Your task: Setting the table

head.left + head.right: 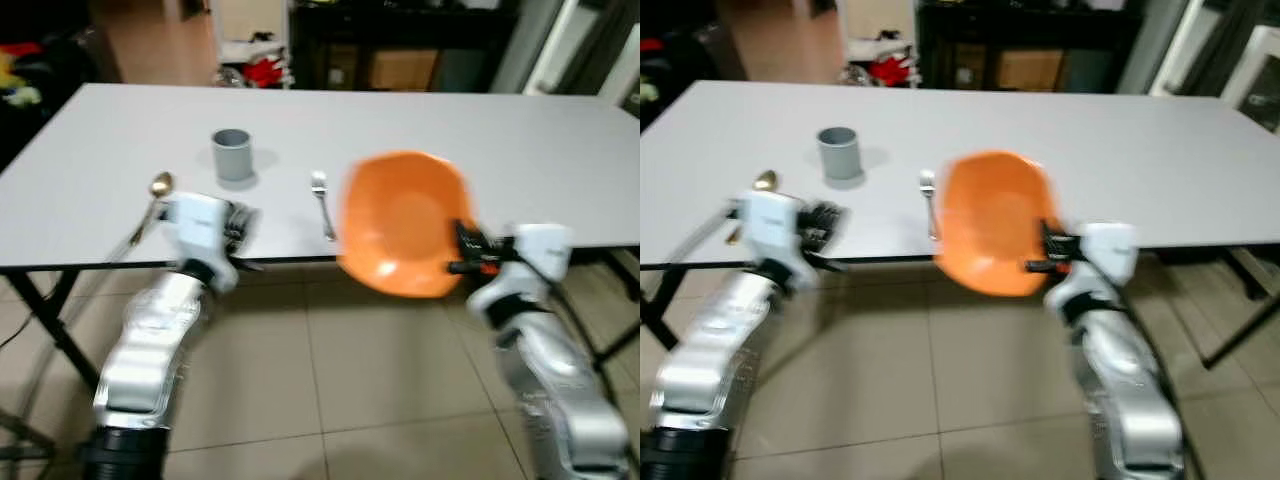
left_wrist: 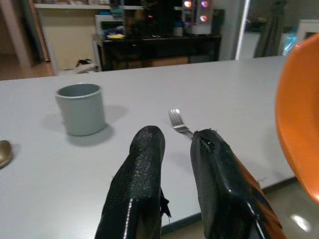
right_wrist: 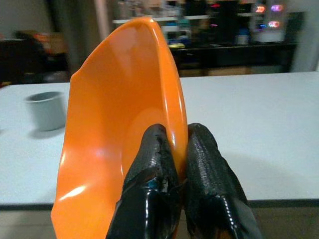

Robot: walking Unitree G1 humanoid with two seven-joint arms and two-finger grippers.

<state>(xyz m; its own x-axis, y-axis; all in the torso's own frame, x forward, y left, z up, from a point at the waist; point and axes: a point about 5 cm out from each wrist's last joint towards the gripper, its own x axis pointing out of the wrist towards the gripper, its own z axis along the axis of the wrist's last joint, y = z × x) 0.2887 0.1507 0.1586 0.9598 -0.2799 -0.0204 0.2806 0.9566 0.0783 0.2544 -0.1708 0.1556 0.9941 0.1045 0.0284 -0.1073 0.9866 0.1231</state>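
both silver arms fill the near edge of the head view, the left gripper (image 1: 236,226) at about 8 o'clock and the right gripper (image 1: 466,252) at about 4 o'clock. right fingers (image 3: 157,164) are pinched tight on the rim of an orange bowl (image 1: 405,222), one finger inside the wall and one outside, with no gap showing. the bowl hangs tilted almost on edge, its hollow facing the camera, over the near edge of the white table (image 1: 520,150) and not resting on it.

left fingers (image 2: 142,169) stand slightly apart and hold nothing, hovering just over the table's near edge. at 12 o'clock from them sits a grey cup (image 1: 232,154); a gold spoon (image 1: 155,192) lies at 10 o'clock, and a fork (image 1: 322,200) lies between the cup and the bowl, just beside the bowl's left rim.

the bowl looks like thin moulded plastic: light, stiff and glossy, so probably a bit slippery under a rim pinch and prone to swivel. it seems unlikely to break. a hold at the rim suits it, provided it is levelled before being set down right of the fork.
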